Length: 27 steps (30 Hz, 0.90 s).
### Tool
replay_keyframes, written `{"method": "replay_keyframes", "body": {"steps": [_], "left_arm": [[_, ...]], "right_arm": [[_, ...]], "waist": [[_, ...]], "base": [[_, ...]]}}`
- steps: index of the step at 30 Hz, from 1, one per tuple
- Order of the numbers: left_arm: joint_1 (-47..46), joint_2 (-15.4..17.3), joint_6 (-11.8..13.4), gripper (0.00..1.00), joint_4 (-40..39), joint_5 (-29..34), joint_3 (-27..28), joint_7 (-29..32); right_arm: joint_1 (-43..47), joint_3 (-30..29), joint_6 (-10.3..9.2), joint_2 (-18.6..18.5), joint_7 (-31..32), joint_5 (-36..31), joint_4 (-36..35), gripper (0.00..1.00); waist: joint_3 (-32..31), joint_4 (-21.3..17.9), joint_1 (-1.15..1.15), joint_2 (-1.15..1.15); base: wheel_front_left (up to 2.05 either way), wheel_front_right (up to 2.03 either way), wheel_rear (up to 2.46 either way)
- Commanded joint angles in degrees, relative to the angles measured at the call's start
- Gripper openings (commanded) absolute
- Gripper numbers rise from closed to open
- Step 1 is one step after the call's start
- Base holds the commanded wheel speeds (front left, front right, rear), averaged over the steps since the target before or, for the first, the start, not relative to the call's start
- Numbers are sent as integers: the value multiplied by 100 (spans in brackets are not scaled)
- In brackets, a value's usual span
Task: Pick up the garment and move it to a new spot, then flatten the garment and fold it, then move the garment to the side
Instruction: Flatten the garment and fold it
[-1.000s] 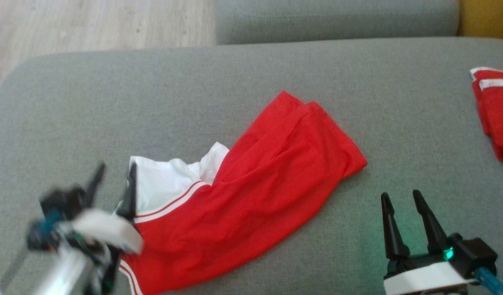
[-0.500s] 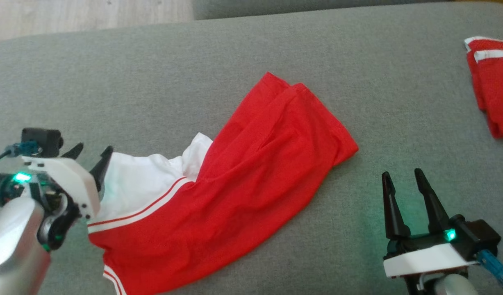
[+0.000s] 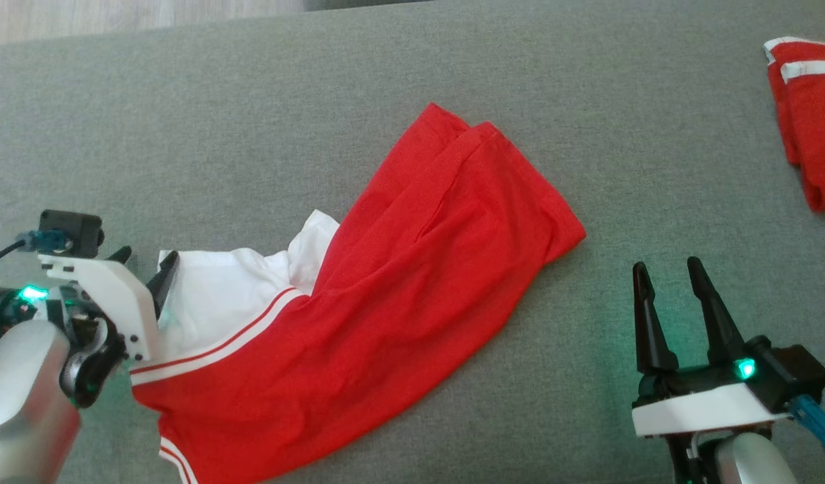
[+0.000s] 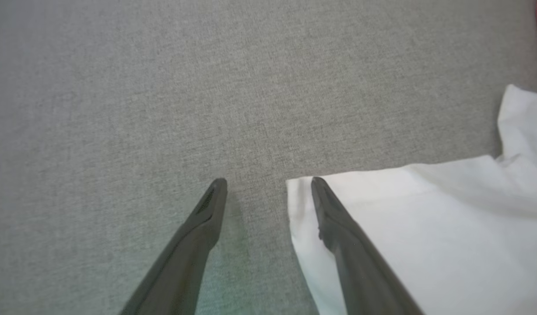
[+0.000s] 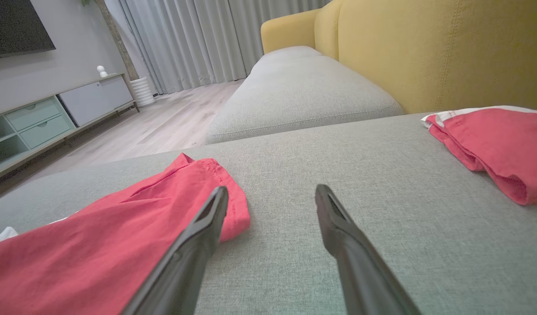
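Red cloth garment with white lining and stripes lies rumpled on grey fabric sofa cushion, long axis diagonal, near-left to far-right. Left gripper is spread at its white corner and is the nearer arm. Right gripper is spread, empty, off the garment's right end. Left wrist view shows 1 finger over white edge, 1 over bare cushion; head view shows that too.

A folded red cloth with white trim lay at the far right of the grey cushion. Beyond stood a yellow sofa back, pale curtains, a low cabinet and wooden floor.
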Motion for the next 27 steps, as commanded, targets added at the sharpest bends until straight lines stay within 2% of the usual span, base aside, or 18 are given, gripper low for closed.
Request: {"method": "replay_keyframes", "body": {"steps": [1,4,5,6,7,8,9,10,11,14,17,22,25,27], "left_arm": [[-306,230,-30,100,-51,50,157,-58],[-318,200,-77,98,-15,54,68,-53],[-321,194,-90,80,-13,59,40,-63],[-320,185,-102,53,-13,55,14,-60],[-312,177,-116,44,-18,44,-22,-31],[-306,167,-129,42,-32,27,-53,-4],[-303,155,-137,35,-46,5,-70,12],[-301,147,-147,22,-56,-6,-100,37],[-297,142,-156,0,-65,-21,-133,68],[-287,173,-180,0,-143,-51,-195,78],[-334,243,-176,0,-299,71,-164,-280],[-382,303,45,0,-630,379,-28,-1108],[-384,306,125,0,-794,468,-4,-1318],[-385,302,191,0,-957,542,-8,-1437]], "right_arm": [[-160,109,-4,-56,-63,-29,-198,100],[-173,94,-4,-69,-63,-36,-209,100],[-176,90,-4,-73,-63,-39,-209,100],[-180,86,-4,-75,-63,-42,-209,100],[-184,82,-4,-77,-63,-45,-209,100],[-188,75,-4,-78,-63,-47,-211,100],[-192,70,-4,-79,-63,-48,-212,100],[-196,66,-4,-80,-63,-48,-214,100],[-199,63,-4,-81,-63,-48,-216,100],[-206,66,-4,-84,-63,-49,-217,100],[-229,116,-4,-94,-63,-57,-230,100],[-508,421,-4,-216,-63,-80,-180,100],[-798,614,-4,-348,-63,-49,3,100],[-1208,847,-4,-547,59,-11,375,100]], "waist": [[34,-2,0,0],[71,2,0,0],[82,6,0,0],[92,8,0,0],[100,9,0,0],[108,13,0,0],[114,17,0,0],[119,20,0,0],[121,24,0,0],[110,38,0,0],[86,73,0,0],[36,204,0,0],[34,297,0,0],[43,405,0,0]], "base": [[0,0,0],[0,0,0],[0,0,0],[0,0,0],[0,0,0],[0,0,0],[0,0,0],[0,0,0],[0,0,0],[0,0,0],[0,0,0],[0,0,0],[0,0,0],[0,0,0]]}}
